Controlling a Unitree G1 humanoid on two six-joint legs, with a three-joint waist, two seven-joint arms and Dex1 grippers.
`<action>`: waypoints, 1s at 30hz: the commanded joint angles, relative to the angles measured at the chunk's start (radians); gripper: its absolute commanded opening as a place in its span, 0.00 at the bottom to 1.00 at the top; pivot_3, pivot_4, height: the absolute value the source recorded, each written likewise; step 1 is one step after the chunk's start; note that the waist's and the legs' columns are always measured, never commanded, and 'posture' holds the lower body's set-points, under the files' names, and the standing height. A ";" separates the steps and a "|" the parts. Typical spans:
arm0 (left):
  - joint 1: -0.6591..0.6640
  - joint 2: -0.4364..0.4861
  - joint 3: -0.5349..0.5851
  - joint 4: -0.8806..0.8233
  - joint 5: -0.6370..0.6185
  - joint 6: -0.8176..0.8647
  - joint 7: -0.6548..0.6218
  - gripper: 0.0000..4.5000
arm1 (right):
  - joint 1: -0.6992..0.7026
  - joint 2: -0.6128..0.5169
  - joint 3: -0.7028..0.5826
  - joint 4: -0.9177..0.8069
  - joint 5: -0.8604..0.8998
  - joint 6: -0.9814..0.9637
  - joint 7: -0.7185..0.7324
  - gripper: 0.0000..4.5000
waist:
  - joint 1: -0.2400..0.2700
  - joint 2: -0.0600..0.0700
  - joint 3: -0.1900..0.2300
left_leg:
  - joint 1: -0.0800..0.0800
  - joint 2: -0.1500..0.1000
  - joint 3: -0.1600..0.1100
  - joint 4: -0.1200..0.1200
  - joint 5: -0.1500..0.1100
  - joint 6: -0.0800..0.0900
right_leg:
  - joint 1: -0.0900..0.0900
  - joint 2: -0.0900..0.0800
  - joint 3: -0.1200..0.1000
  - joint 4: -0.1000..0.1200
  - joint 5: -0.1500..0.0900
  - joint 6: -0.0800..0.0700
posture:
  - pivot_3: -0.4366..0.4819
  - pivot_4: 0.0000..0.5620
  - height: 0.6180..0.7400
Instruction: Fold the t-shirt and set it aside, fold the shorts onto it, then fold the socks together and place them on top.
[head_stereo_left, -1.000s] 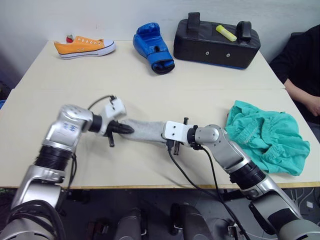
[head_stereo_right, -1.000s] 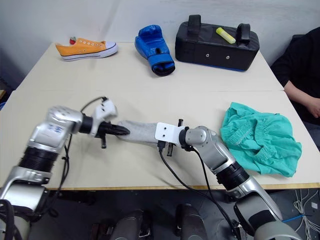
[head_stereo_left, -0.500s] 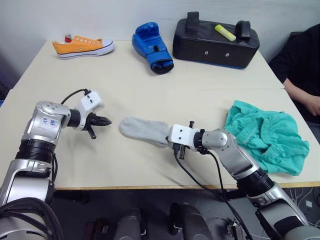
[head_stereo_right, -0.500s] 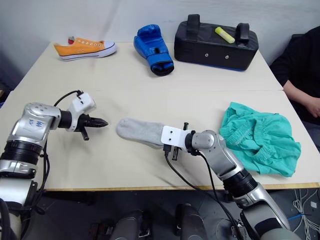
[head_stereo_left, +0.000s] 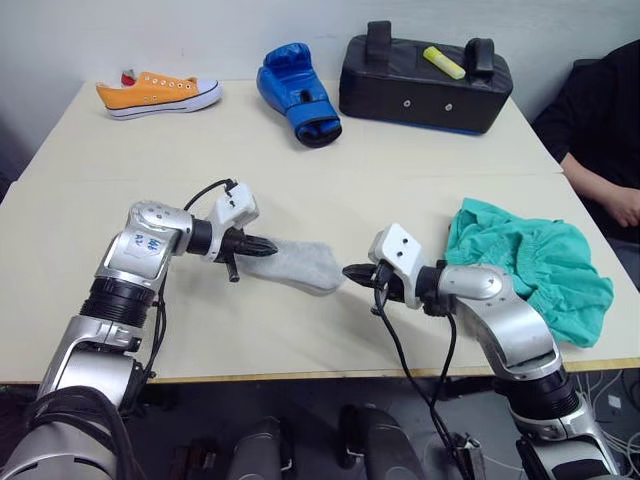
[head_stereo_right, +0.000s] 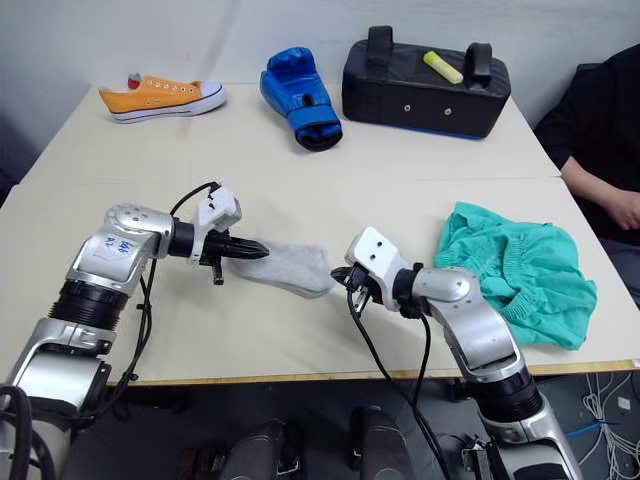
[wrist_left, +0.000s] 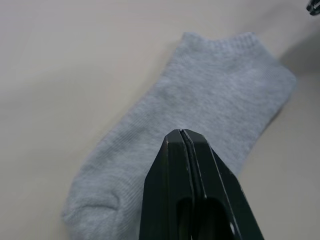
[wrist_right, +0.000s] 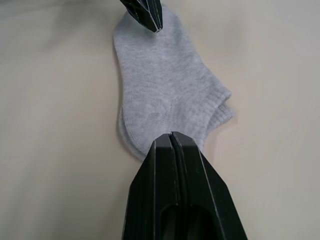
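Two grippers meet at the socks (head_stereo_left: 297, 263) on the table (head_stereo_left: 300, 170).

Socks lie stacked, flat, near the front middle of the table. Left gripper (head_stereo_left: 266, 244) has fingers pressed together, tip over the toe end. Right gripper (head_stereo_left: 351, 272) also pressed together, tip just beside the cuff end; whether it touches the fabric, cannot tell. Teal shorts (head_stereo_left: 530, 266) lie crumpled at the right, well apart from the socks. Far edge: orange sneaker (head_stereo_left: 157, 93), blue boxing glove (head_stereo_left: 296, 93), black pad (head_stereo_left: 425, 73) with a yellow marker (head_stereo_left: 445, 63) on it. Person's hand (head_stereo_left: 618, 205) at right edge.
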 joint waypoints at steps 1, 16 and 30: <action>0.068 0.051 0.151 -0.128 -0.096 0.149 0.047 0.00 | -0.071 0.054 0.032 0.035 -0.005 -0.039 -0.050 0.00 | -0.007 0.000 0.000 | 0.000 0.000 0.000 0.000 0.000 0.000 | 0.000 0.000 0.000 0.000 0.000 0.000 | 0.48 0.27 1.00; 0.283 -0.055 0.642 -0.311 -0.350 0.930 0.420 0.93 | -0.117 0.089 0.213 0.394 -0.166 -0.298 -0.043 0.00 | 0.005 -0.001 0.000 | 0.002 -0.001 -0.001 -0.001 0.000 0.000 | 0.003 -0.001 0.001 -0.002 0.001 0.001 | 0.48 0.27 1.00; 0.070 -0.272 0.638 -0.034 -0.287 0.939 0.658 0.89 | -0.081 0.099 0.180 0.352 -0.157 -0.261 -0.062 0.00 | 0.019 -0.001 -0.002 | 0.006 -0.002 -0.002 -0.001 -0.004 -0.008 | 0.007 -0.001 0.001 -0.002 0.001 0.001 | 0.48 0.27 1.00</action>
